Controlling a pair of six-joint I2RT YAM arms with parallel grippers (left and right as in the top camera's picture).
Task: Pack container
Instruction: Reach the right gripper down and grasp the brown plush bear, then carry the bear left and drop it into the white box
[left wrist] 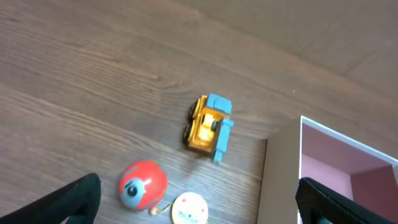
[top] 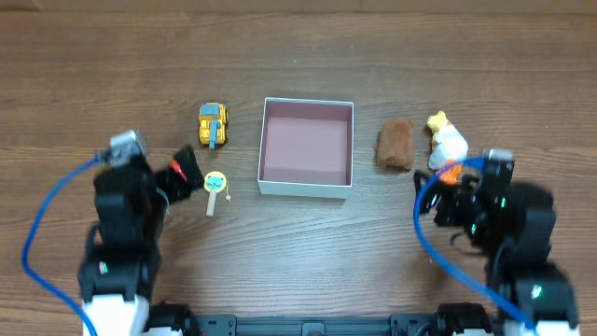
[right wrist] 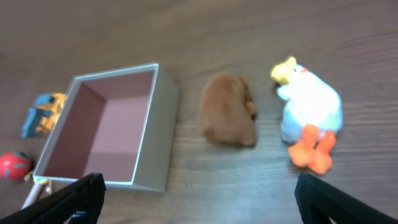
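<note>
Both jaws stand apart, empty. The container [top: 306, 188] lies on the counter [top: 298, 37] between them, ahead of each. Risk: right jaws closing on the brown plush may clip the duck just beside it.

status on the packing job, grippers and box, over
Left gripper open, empty; right gripper open, empty. Container empty, mid-table. Truck left of it, brown plush and duck right; nothing in the way.
</note>
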